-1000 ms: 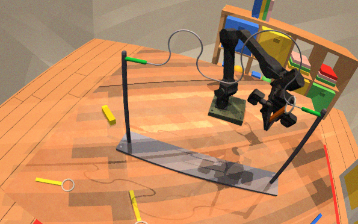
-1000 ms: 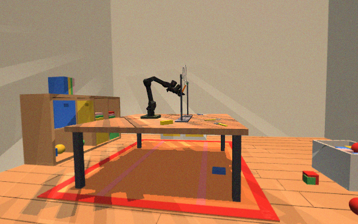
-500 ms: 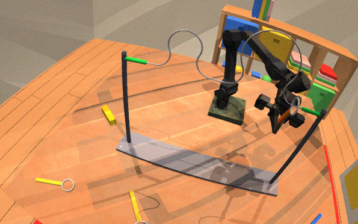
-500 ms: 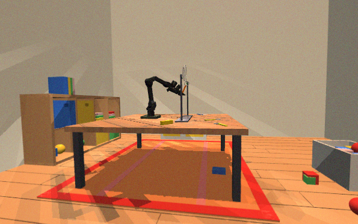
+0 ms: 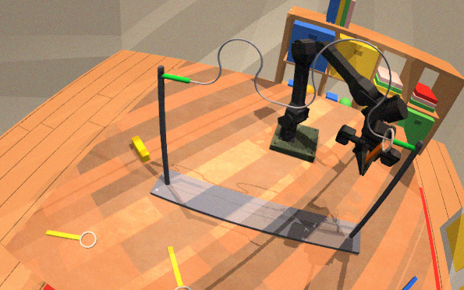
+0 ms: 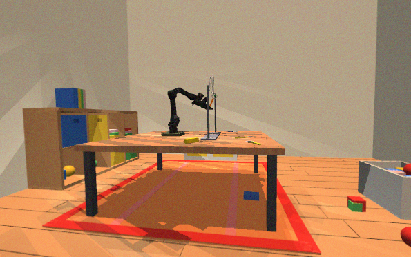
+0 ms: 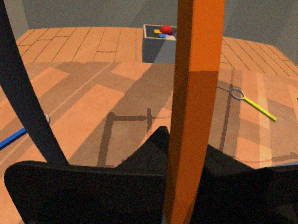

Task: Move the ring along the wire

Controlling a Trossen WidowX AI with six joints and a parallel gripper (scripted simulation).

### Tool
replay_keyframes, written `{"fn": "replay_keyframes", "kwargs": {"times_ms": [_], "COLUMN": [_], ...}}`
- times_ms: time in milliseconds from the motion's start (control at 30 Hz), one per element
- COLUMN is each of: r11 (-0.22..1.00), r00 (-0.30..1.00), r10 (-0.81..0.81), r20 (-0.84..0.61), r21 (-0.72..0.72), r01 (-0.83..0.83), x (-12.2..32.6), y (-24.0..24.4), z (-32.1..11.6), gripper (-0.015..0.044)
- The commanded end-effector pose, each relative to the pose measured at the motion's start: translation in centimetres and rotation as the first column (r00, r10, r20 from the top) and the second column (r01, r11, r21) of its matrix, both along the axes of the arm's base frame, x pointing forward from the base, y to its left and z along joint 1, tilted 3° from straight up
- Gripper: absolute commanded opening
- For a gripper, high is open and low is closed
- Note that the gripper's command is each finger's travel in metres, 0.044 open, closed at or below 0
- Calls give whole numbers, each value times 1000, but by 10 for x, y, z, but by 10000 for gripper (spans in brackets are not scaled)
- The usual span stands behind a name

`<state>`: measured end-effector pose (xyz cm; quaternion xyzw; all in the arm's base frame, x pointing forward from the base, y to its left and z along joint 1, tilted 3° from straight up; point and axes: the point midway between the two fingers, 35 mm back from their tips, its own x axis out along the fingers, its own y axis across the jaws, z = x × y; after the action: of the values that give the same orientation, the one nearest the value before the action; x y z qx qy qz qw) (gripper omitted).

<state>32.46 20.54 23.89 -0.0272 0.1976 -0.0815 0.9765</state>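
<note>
The white ring (image 5: pixel 391 140) sits around the wire at the inner end of the right green part (image 5: pixel 405 145), close to the right post (image 5: pixel 387 191). Its orange handle (image 5: pixel 373 153) (image 6: pixel 212 101) (image 7: pixel 195 100) slants down to the left from the ring. My gripper (image 5: pixel 369 157) (image 6: pixel 209 103) (image 7: pixel 168 133) is shut on the handle. In the wrist view the handle runs straight up between the dark fingers, and the right post (image 7: pixel 25 100) crosses at the left. The thin grey wire (image 5: pixel 243 40) loops over to the left green part (image 5: pixel 177 79) on the left post (image 5: pixel 164 125).
The posts stand on a grey base plate (image 5: pixel 208 199). The arm's base (image 5: pixel 295 142) is behind it. A yellow block (image 5: pixel 140 148) and two spare rings with yellow handles (image 5: pixel 63 235) (image 5: pixel 175 265) lie on the table. A shelf (image 5: pixel 403 58) stands behind, and a grey bin (image 7: pixel 160 42) stands on the floor.
</note>
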Motion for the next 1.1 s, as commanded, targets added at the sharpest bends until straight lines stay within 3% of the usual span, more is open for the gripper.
{"fn": "replay_keyframes", "kwargs": {"times_ms": [0, 1067], "r11": [1000, 1000], "r00": [1000, 1000], "r10": [-4, -3], "r20": [7, 8], "r21": [9, 11], "r01": [3, 3], "x": [1, 2], "y": [6, 26], "z": [3, -12], "gripper": [-150, -150]}}
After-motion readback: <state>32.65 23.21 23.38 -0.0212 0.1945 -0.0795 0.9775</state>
